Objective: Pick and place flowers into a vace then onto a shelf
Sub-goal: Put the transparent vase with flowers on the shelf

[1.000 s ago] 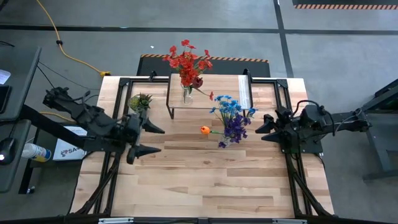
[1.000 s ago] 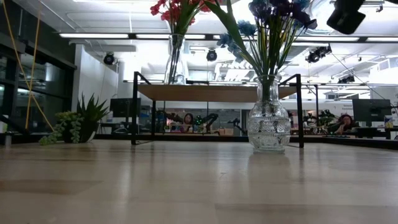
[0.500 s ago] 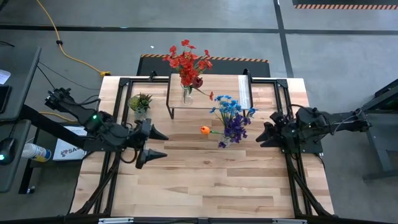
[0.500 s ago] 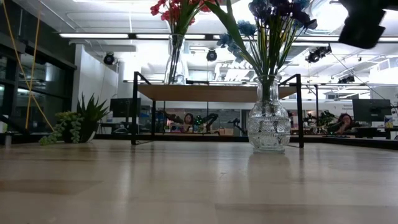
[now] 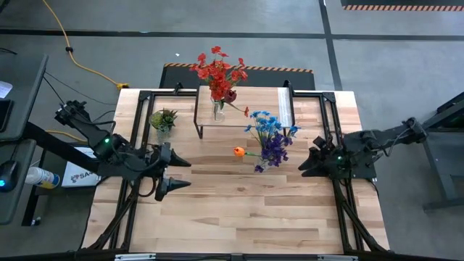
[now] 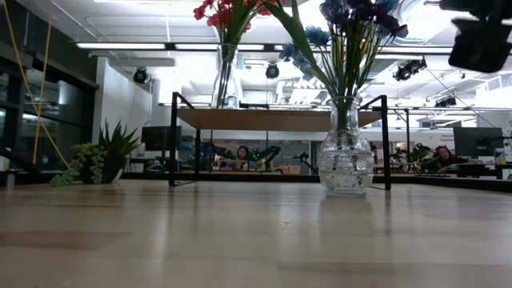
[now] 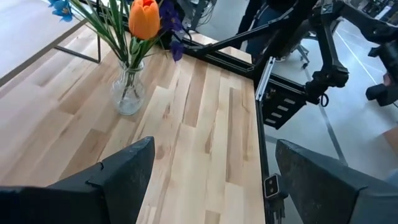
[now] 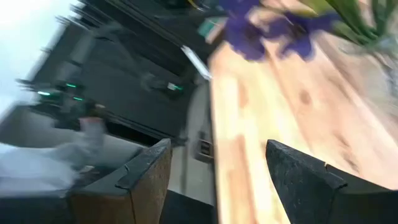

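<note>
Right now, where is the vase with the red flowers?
In the high view, the red flowers stand in a clear vase on the shelf, at its left end, beyond the blue-and-purple bouquet.

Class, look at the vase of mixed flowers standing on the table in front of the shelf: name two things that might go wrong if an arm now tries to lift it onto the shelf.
1. The round clear glass vase carries tall blue, purple and orange flowers; a low or off-centre grip might tip it.
2. The low light-wood shelf on black legs already holds a slim glass vase of red flowers; the open right gripper or the blooms might brush it. The open left gripper waits at the table's left.
</note>
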Robot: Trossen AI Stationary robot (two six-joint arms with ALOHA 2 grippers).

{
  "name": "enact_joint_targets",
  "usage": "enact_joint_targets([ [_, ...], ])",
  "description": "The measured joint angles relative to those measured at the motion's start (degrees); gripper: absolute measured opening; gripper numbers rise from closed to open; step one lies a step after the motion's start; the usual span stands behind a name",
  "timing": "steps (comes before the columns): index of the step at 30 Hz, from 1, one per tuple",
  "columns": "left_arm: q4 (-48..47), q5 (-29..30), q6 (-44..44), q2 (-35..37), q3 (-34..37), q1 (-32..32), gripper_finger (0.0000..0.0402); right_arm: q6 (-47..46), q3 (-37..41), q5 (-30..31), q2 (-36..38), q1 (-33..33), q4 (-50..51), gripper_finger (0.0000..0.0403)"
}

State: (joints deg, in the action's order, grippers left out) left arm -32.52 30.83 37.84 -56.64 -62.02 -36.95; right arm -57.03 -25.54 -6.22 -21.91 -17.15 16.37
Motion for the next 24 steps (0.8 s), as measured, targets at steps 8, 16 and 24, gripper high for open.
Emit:
enact_joint_targets([
  [8, -0.67, 6.07, 1.54, 0.0, -0.01, -3.81, 0.0367, -0.76, 0.0, 14.37, -9.17, -10.16, 5.29, 0.0252],
  [16, -0.65, 7.35, 2.74, 0.0, 0.0, -4.37, 0.0367, 0.04, 0.0, 31.37, -20.28, -16.02, 4.12, 0.0252],
  [24, -1.1, 7.32, 2.96, 0.0, -0.02, -4.35, 0.0367, 0.02, 0.0, 40.79, -29.33, -16.67, 1.8, 0.0252],
])
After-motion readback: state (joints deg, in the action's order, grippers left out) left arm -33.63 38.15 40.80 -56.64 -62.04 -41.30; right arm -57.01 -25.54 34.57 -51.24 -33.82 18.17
